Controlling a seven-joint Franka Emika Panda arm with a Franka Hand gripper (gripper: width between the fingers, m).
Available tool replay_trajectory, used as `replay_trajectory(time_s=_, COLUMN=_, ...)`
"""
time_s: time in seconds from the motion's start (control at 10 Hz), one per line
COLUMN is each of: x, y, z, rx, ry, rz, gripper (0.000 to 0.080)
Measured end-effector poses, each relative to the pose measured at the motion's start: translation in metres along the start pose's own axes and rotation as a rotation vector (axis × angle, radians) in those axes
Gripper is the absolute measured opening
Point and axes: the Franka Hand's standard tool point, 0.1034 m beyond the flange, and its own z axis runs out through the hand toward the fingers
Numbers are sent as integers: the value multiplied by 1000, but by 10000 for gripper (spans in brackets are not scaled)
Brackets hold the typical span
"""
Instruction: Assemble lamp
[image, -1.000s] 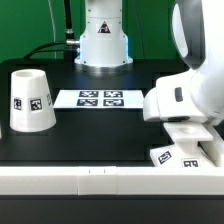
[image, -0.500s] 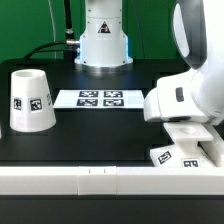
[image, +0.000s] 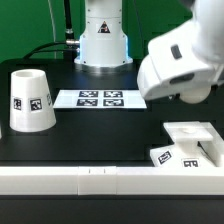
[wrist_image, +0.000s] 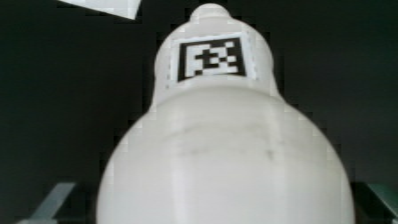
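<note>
The white bulb (wrist_image: 214, 130) fills the wrist view, its stem end carrying a square marker (wrist_image: 214, 58) and pointing away from the camera. My gripper (wrist_image: 214, 215) is shut on the bulb's round body, and a grey fingertip (wrist_image: 50, 203) shows at its side. In the exterior view the arm's white hand (image: 180, 60) hangs above the table at the right, hiding the gripper and most of the bulb. The flat square base (image: 190, 145) lies at the front right. The tapered shade (image: 30, 98) stands wide end down at the left.
The marker board (image: 100, 98) lies flat in the middle of the black table. The robot's pedestal (image: 103, 45) stands behind it. A white rail (image: 80, 180) runs along the table's front edge. A white corner (wrist_image: 107, 6) shows at the wrist view's edge.
The arm has risen from low over the base. The base is now uncovered. Shade and marker board have not moved.
</note>
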Motion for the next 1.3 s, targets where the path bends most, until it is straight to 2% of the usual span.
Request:
replay_trajectory(time_s=0.2, x=-12, y=8, z=-36, rx=2, ry=67, rz=-18, gripper=577)
replay_trajectory(time_s=0.3, x=-13, y=8, z=-36, rx=1, ry=72, rz=-17, gripper=577)
replay_trajectory(time_s=0.4, x=-9, y=8, z=-36, rx=1, ry=94, rz=-16, gripper=577)
replay_trajectory(time_s=0.5, x=3, y=10, z=-45, rx=-12, ry=208, rz=-11, gripper=577)
replay_trajectory(time_s=0.7, x=1, y=15, z=-46, rx=-35, ry=337, rz=-16, gripper=577)
replay_trajectory(time_s=0.8, x=10, y=29, z=-55, rx=-54, ry=433, rz=-62, gripper=577)
replay_trajectory(time_s=0.9, x=7, y=38, z=-68, rx=-68, ry=514, rz=-59, gripper=577)
replay_trajectory(time_s=1.1, x=2, y=43, z=-96, rx=-93, ry=631, rz=-61, gripper=577)
replay_trajectory(time_s=1.2, x=2, y=41, z=-108, rx=-100, ry=688, rz=-45, gripper=577)
replay_trajectory(time_s=1.3, x=6, y=38, z=-113, rx=-113, ry=754, rz=-47, gripper=577)
